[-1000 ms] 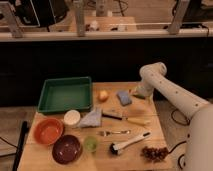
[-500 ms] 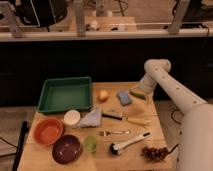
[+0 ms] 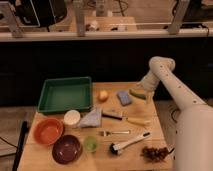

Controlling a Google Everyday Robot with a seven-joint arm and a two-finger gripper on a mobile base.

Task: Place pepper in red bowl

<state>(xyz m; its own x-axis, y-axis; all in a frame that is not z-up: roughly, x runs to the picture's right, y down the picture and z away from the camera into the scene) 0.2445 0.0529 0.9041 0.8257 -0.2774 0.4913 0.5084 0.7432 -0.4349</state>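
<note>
Slim green pepper (image 3: 137, 93) lying flat near table's far right edge, gripper (image 3: 144, 90) at it, red bowl (image 3: 48, 131) upright, empty, near left edge

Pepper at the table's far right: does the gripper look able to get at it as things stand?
Probably yes. The gripper hangs right above the pepper, nothing lies between them, and the blue sponge sits apart to one side.

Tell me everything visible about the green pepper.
The pepper is small, slim and green, elongated and tapering, with a smooth-looking skin. It lies near the table's far right edge, just right of the blue sponge, apart from it. The gripper is right at its right end, partly covering it; whether it actually touches cannot be made out. The pepper is far from the red bowl, which sits at the front left.
</note>
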